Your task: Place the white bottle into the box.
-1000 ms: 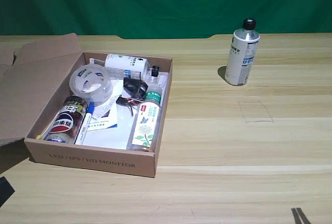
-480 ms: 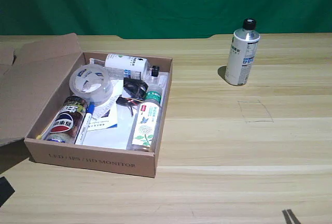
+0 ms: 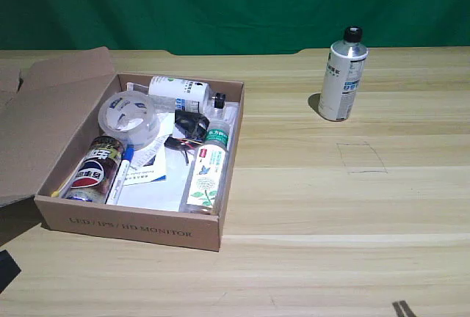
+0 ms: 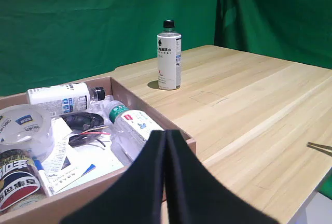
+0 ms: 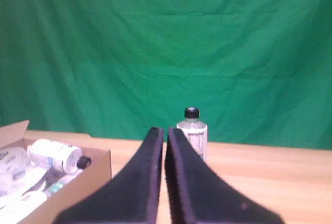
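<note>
The white bottle (image 3: 342, 82) stands upright on the wooden table at the back, towards the exterior view's right, well apart from the box (image 3: 132, 225). It has a black cap and blue label text, and it also shows in the left wrist view (image 4: 169, 58). In the right wrist view the white bottle (image 5: 193, 130) stands far ahead, just beyond my right gripper (image 5: 165, 130), whose dark fingers are shut with nothing between them. Only the tip of my right gripper (image 3: 402, 308) shows at the exterior view's bottom edge. The open box (image 5: 98, 167) holds several items.
In the box lie a shorter white bottle (image 3: 180, 93), a tape roll (image 3: 128, 117), a Pepsi can (image 3: 94, 172), a slim green-banded bottle (image 3: 207, 174), a marker and papers. A pencilled square (image 3: 361, 158) marks the table. The parked left gripper (image 4: 165, 182) fills its view's foreground.
The right gripper's tip has slid towards the exterior view's left along the bottom edge and shows less. The bottle and box have not moved.
</note>
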Controlling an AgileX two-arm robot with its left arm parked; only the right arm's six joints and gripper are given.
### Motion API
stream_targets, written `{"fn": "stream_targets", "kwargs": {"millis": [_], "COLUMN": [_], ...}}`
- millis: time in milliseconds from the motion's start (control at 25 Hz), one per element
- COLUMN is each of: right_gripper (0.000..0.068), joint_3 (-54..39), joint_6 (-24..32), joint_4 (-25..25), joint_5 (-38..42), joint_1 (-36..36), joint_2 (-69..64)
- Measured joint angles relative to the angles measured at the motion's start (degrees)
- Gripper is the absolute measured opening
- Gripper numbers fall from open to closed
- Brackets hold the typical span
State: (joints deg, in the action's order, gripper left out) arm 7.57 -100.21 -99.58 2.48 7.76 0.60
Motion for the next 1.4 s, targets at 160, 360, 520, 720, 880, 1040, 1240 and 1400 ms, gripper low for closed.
{"fn": "stream_targets", "kwargs": {"millis": [160, 360, 520, 720, 880, 1040, 1240, 1400], "right_gripper": [0.0057, 0.0375, 0.0642, 0.0679, 0.0679, 0.0671, 0.0664, 0.0661], "joint_3": [2.3, 11.1, 18.4, 26.0, 31.6, 37.3, 46.9, 54.3], "joint_6": [0.0, 0.0, 0.0, 0.0, 0.0, 0.0, -2.7, -5.9], "joint_4": [0.0, 0.0, 0.0, 0.0, -0.1, -0.1, -0.1, -0.1], "joint_5": [1.0, 1.1, 1.2, 3.5, 1.2, 0.4, -0.5, -1.8], "joint_1": [0.0, 0.0, 0.0, 0.0, 0.0, 0.0, 0.0, 0.0], "joint_2": [11.9, 29.1, 40.6, 53.9, 65.0, 74.8, 87.6, 96.8]}}
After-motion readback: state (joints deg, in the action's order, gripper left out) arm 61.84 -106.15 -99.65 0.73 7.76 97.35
